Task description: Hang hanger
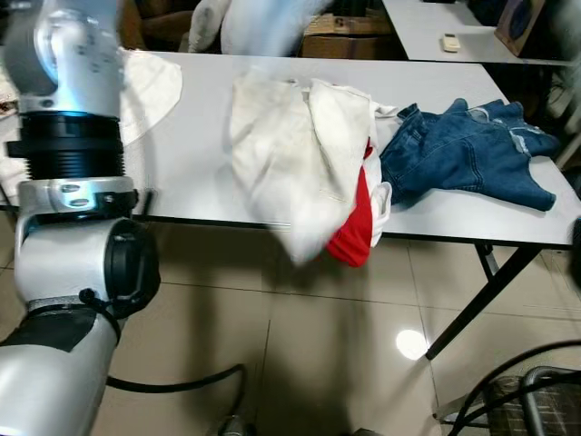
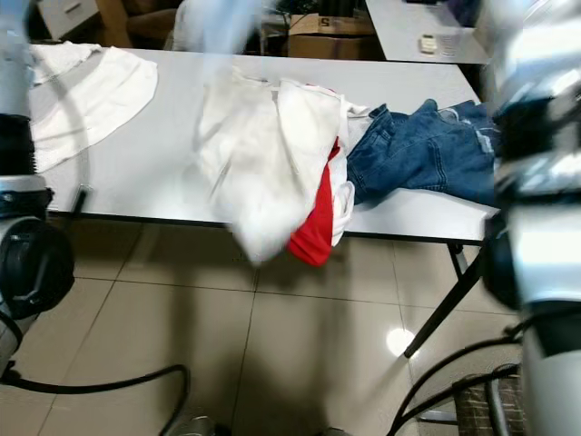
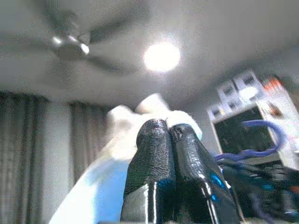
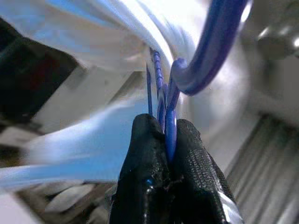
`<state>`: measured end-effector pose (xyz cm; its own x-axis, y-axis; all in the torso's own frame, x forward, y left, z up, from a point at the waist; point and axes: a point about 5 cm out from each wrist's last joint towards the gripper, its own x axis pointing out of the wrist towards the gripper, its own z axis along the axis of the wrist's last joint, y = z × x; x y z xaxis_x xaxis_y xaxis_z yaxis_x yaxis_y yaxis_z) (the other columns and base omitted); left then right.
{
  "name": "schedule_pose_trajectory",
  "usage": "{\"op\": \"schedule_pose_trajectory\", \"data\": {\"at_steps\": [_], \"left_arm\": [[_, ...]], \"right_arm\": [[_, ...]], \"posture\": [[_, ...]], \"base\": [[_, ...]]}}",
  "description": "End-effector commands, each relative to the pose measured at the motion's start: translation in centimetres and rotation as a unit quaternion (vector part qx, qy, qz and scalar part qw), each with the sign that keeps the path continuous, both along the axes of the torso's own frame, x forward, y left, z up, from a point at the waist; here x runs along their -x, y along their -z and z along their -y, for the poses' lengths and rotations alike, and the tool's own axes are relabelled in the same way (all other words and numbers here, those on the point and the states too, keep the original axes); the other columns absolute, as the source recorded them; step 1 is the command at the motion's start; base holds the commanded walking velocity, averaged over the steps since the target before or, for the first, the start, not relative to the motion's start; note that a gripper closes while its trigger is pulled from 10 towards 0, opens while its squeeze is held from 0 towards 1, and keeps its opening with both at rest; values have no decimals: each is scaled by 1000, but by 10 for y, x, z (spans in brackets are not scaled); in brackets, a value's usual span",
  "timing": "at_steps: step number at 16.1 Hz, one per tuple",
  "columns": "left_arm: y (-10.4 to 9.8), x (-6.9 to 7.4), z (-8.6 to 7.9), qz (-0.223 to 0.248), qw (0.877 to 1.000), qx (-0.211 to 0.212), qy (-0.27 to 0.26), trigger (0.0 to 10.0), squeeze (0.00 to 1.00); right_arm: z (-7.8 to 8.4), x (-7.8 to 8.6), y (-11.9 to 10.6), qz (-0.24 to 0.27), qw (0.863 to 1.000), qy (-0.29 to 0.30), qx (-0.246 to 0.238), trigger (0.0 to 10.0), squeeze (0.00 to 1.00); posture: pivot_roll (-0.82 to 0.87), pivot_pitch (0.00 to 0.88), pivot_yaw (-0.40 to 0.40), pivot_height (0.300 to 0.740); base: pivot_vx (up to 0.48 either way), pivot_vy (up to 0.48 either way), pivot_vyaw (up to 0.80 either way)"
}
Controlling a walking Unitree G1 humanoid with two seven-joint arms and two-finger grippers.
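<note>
Pinching blue hanger (image 4: 164, 100) neck: right gripper (image 4: 162, 128); garment (image 4: 74, 154) blurred.

White table (image 1: 182, 173) on tile floor (image 1: 300, 354). On it: cream garment (image 1: 290, 154) hanging over front edge, red cloth (image 1: 352, 232) beneath, jeans (image 1: 467, 154) beside, white cloth (image 2: 86, 91) far left. Black cable (image 1: 182, 381) on floor. Ceiling fan (image 3: 70, 44), lamp (image 3: 161, 57) overhead.

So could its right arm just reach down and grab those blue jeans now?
Probably not: the right tool is raised and shut on the blue hanger. The jeans lie uncovered on the table.
</note>
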<state>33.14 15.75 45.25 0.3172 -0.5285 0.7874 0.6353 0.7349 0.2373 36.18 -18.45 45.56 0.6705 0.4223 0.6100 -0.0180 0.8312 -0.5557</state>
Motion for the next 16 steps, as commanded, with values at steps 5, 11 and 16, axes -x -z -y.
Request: {"op": "schedule_pose_trajectory", "data": {"at_steps": [5, 11, 16], "left_arm": [[46, -24, 26, -75, 994, -66, -39, 10000, 0], [186, -67, 81, -299, 928, -198, -99, 10000, 0], [186, -87, 58, -348, 901, -154, -210, 10000, 0]], "right_arm": [[-1, -40, 123, -206, 971, -25, 116, 10000, 0], [14, -3, 285, -443, 871, -144, 154, 10000, 0], [23, 68, 331, -505, 822, -214, 153, 10000, 0]], "posture": [[-194, 0, 3, 740], [-210, 0, 35, 740], [-241, 0, 82, 740]], "base": [[0, 0, 0], [0, 0, 0], [0, 0, 0]]}}
